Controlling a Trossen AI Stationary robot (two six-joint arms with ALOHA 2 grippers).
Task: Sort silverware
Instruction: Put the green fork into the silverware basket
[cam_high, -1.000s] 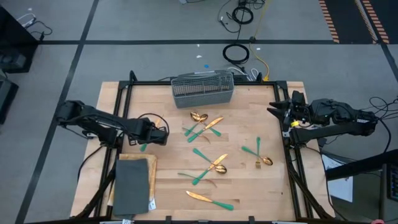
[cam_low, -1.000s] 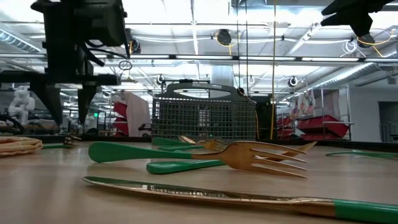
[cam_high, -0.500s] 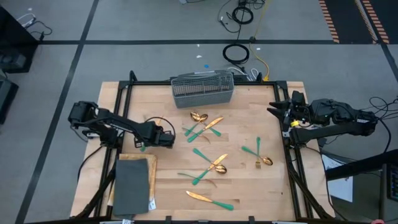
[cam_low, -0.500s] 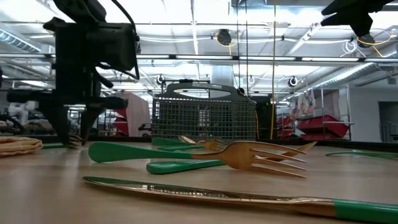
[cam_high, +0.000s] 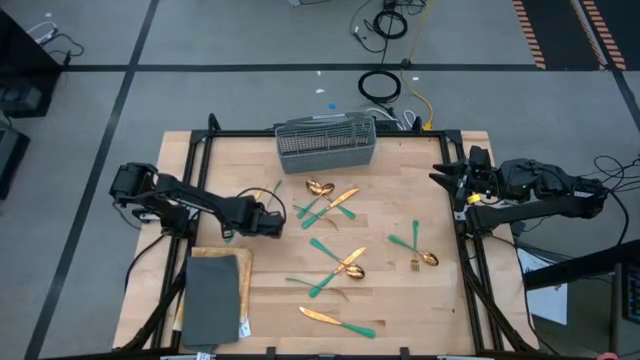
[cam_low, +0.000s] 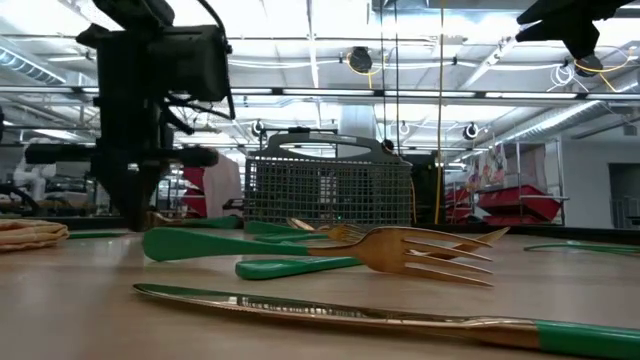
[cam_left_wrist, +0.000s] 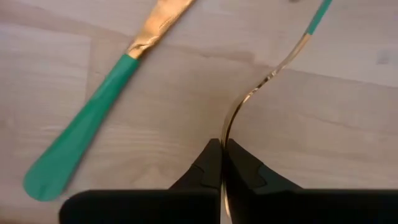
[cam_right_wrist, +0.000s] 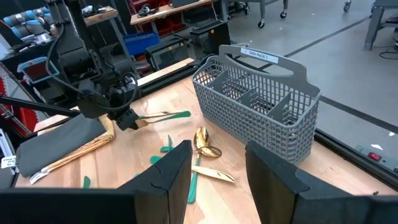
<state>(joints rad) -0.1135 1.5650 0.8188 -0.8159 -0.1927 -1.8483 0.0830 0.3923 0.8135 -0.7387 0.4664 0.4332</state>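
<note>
Gold fork (cam_left_wrist: 249, 99) pinched, left claw (cam_left_wrist: 221, 155) low, tbl-level

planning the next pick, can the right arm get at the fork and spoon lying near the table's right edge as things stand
Probably yes. The right gripper waits open at the table's right edge, and the fork and spoon lie on bare wood just in front of it, with nothing between. The left gripper, shut on another piece, is far across the table.
</note>
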